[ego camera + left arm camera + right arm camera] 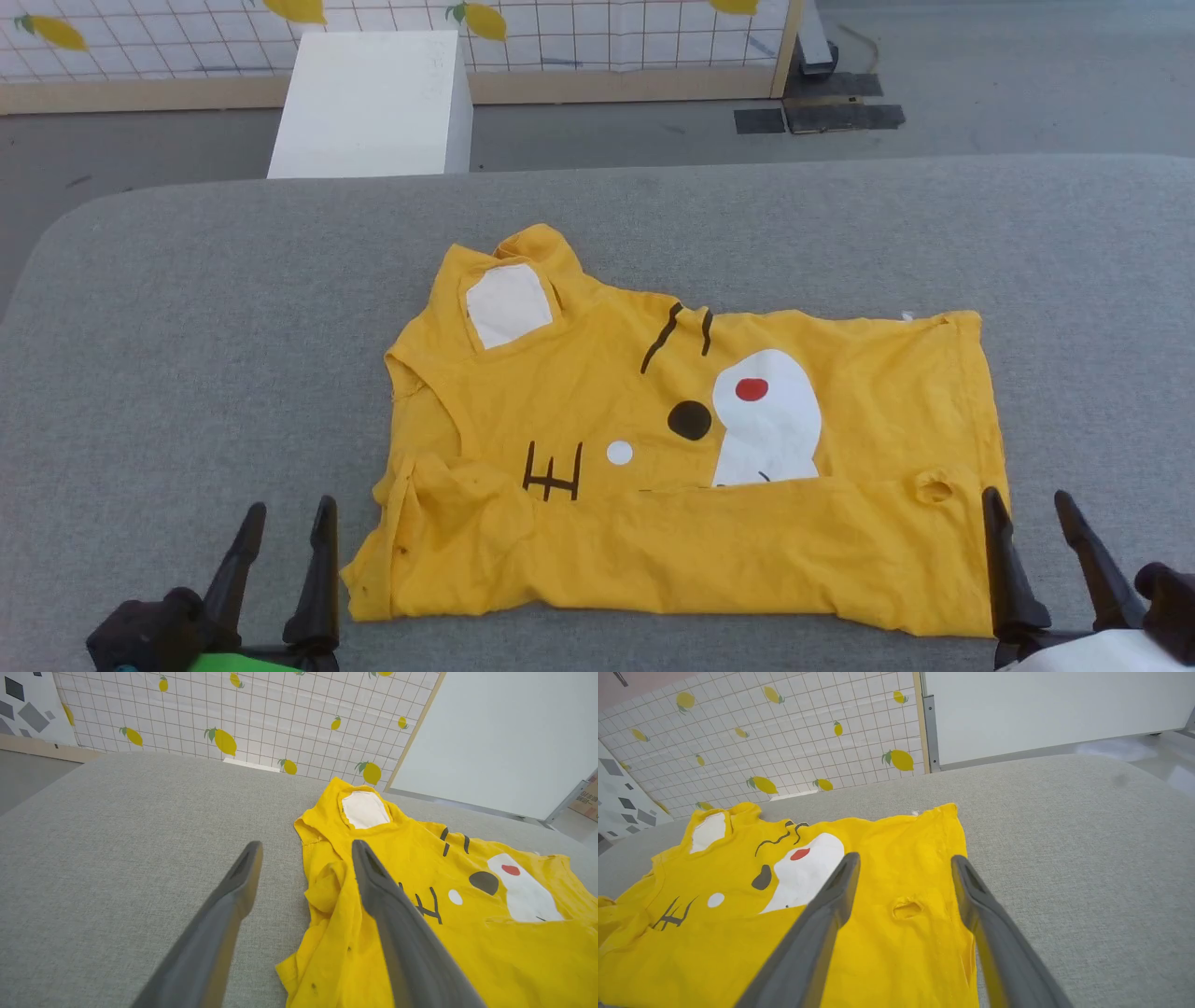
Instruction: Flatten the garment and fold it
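Note:
The garment (pixel 597 392), a bright yellow T-shirt printed with white patches, black marks and a red dot, lies on the grey table with its near long edge folded over the print. My left gripper (pixel 288 521) stands open just off the shirt's near left corner; in the left wrist view the left gripper (pixel 306 851) has only its right finger over the garment's edge. My right gripper (pixel 1030 509) is open at the near right corner. In the right wrist view the right gripper (pixel 905 864) hovers over the garment (pixel 738 914), a small puckered loop between its fingers.
The grey fabric-covered table (pixel 187 308) has a rounded far left corner. Beyond it a white box (pixel 373 103) stands on the floor before a lemon-print tiled panel (pixel 579 37). A white board (pixel 1041 704) stands past the table's far right.

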